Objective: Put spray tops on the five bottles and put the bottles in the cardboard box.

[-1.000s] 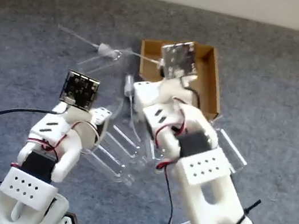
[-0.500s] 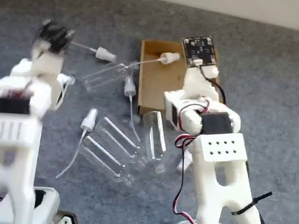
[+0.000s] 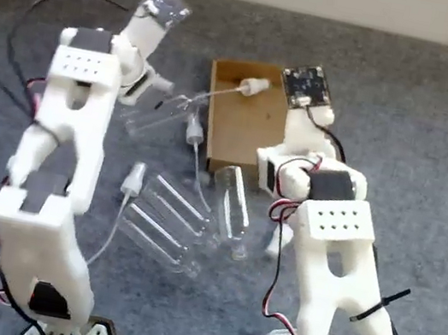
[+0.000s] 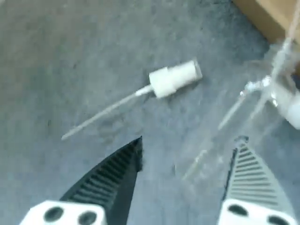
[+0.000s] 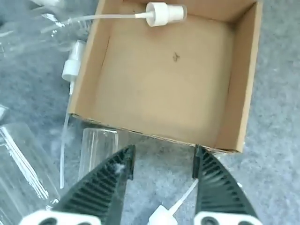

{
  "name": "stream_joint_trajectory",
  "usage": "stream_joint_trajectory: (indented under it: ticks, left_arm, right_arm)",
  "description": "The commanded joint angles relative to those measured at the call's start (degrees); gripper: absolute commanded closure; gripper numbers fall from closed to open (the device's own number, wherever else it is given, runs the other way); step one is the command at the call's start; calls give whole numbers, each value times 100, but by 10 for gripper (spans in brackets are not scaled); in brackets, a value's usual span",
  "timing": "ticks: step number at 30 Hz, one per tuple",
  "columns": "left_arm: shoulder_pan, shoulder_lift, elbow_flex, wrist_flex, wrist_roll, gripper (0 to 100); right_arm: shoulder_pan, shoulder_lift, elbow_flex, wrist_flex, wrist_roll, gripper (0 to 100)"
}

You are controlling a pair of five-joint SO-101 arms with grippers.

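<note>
**Both grippers open and empty, bottles lying outside the box**

The cardboard box [image 3: 247, 133] sits open on the grey carpet [image 3: 425, 108]. One spray top [image 3: 256, 86] lies inside by its far wall, with its tube pointing to the left arm's side.

The left gripper [image 4: 187, 145] hangs out beyond the box on the left arm's side. Its jaws are spread wide with nothing between them, and a second spray top [image 4: 174, 78] lies on the carpet below. The right gripper [image 5: 164, 152] hangs over the box's near wall, jaws apart and released, holding nothing.

- **Beside the box, left arm's side:** a clear bottle [image 3: 160, 113] lies flat, with a third spray top [image 3: 195, 132] next to it.
- **Just in front of the box's near wall:** a second bottle [image 3: 232, 208].
- **Farther out from the near corner:** two more bottles [image 3: 166, 222] lie side by side.
</note>
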Motion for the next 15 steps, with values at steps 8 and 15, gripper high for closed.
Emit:
stream_joint_trajectory:
  ticks: [8,15]
  left_arm:
    - [259,1631,-1288,70,-62,726]
    - [163,1622,-1323,756,-79,726]
  right_arm:
    - [163,-22,-31,22,62,846]
    - [523,-22,-31,22,70,846]
